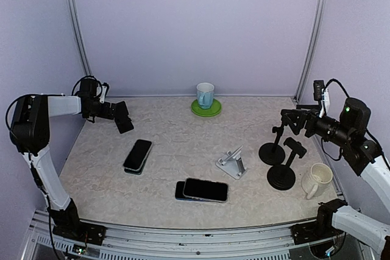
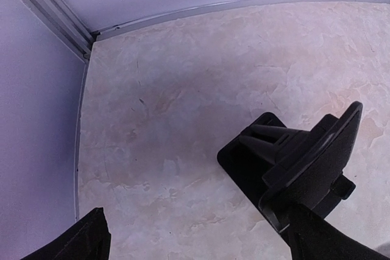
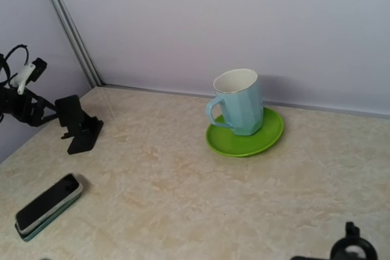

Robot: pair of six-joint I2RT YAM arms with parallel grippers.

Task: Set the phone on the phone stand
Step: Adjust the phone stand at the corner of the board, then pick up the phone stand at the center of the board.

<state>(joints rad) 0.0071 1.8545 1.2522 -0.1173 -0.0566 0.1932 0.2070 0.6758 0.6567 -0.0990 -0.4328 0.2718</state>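
**Phone (image 1: 138,154) lies lower right of the open left pincer, black stand beside it**

At the left of the overhead view, the left pincer (image 2: 195,217) hangs low over the table (image 1: 177,132). Its fingers are spread wide apart and grip nothing. A black phone stand (image 2: 292,156) rests on the table just ahead of it, close against one finger; I cannot tell whether they touch.

The phone is a dark handset lying flat on the table, near the pincer and to its lower right in the overhead frame. Its long axis runs steeply from lower left to upper right. It appears to rest on a second, teal-edged handset.

By my judgement the left arm is much the nearer one. Its reach would go down-frame and slightly right, with the fingers closing across the phone's narrow width.

Toward the lower middle, a pair of phones (image 1: 206,190) overlap, lying crosswise. Just right of them stands a silver phone stand (image 1: 231,164), well apart from the black one. Which stand is meant I cannot say.

At the upper middle, a blue mug (image 1: 205,94) sits on a green saucer (image 1: 206,110).

Further right are two round-based black stands (image 1: 273,150). Above them hovers the right pincer (image 1: 287,123), its fingers wide apart. A cream mug (image 1: 317,179) sits at the far right.
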